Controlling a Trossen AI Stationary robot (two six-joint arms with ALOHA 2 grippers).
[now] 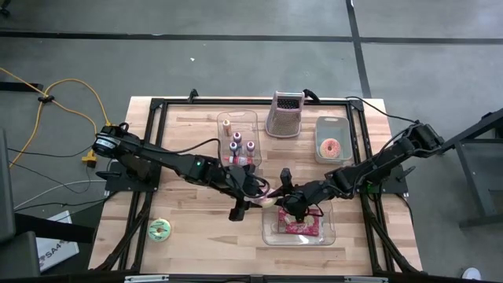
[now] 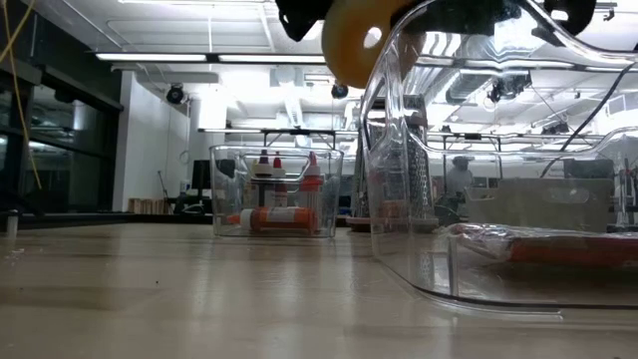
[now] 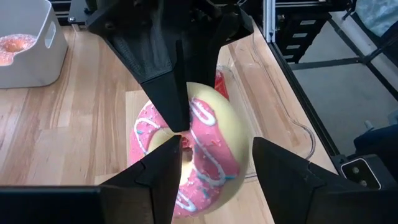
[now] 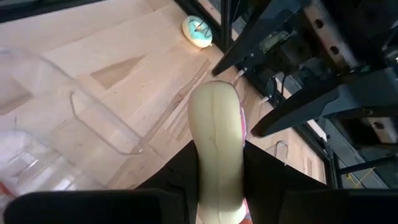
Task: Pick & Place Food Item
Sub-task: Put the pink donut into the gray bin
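Observation:
A doughnut with pink icing and pale drizzle [image 3: 208, 149] hangs in the air at the table's middle [image 1: 269, 198], beside the left wall of a clear tub [image 1: 299, 226]. My right gripper [image 4: 217, 155] is shut on it, reaching in from the right. My left gripper [image 3: 214, 146] comes from the left and is open. One of its fingers [image 3: 158, 180] stands before the doughnut's hole and the other [image 3: 286, 177] outside its rim. The low view shows the doughnut [image 2: 349, 45] high above the tub's wall [image 2: 399, 160]. My right gripper pinches one side of the doughnut's ring [image 4: 214, 130] between its two fingers, one on the iced face [image 3: 186, 124] down to the hole, one on the plain back. The fingers slant down from the table's right. The doughnut stands on edge, clear of table and tub. My left gripper: I cannot tell whether its open fingers touch the doughnut.
The clear tub holds a flat red packet [image 1: 301, 226]. At the back stand a clear bin of bottles [image 1: 237, 140], a metal grater [image 1: 284, 114] and a white bin [image 1: 346, 151] with a second pink doughnut [image 1: 331, 146]. A green doughnut [image 1: 159, 229] lies near the front left.

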